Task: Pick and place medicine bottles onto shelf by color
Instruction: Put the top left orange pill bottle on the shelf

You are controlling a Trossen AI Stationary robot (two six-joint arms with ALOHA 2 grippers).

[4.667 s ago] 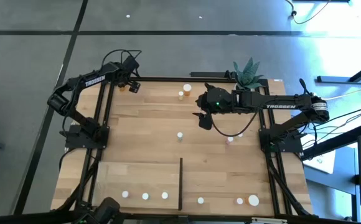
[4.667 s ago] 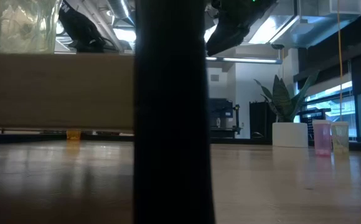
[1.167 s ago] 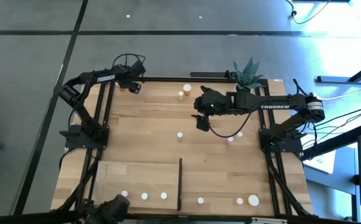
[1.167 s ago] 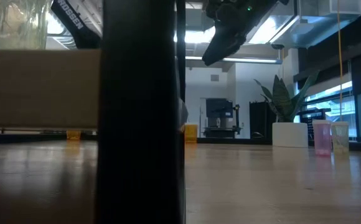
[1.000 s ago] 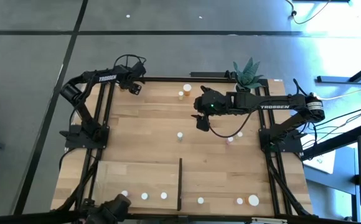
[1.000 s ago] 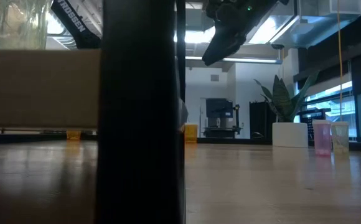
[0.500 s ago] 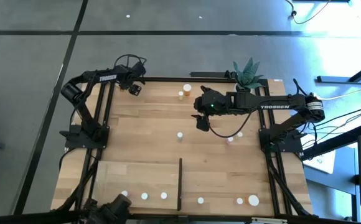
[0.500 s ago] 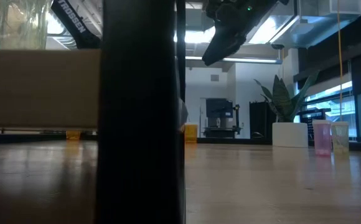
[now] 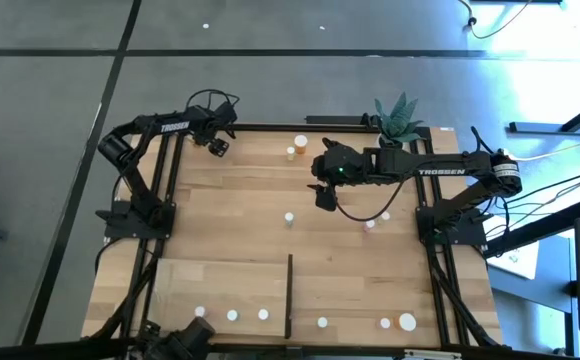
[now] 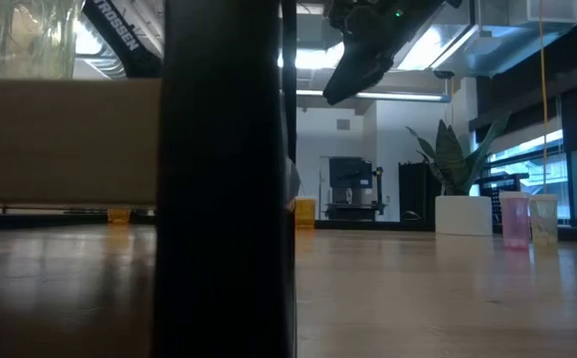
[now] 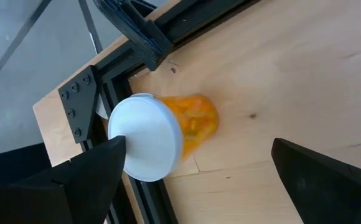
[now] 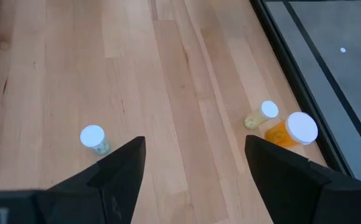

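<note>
Tabletop (image 9: 240,200) | left gripper (image 9: 217,147) lowered | right gripper (image 9: 323,192) unmoved

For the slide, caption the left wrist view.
Open left gripper hovers over an orange medicine bottle at the table's corner.

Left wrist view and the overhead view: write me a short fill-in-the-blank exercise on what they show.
1. The left gripper hangs over a bottle whose body is tinted ____.
2. That orange bottle has a round ____ cap.
3. On the shelf, ____ white caps stand in a row.
4. The right gripper holds ____.

Missing words: orange; white; three; nothing
</note>
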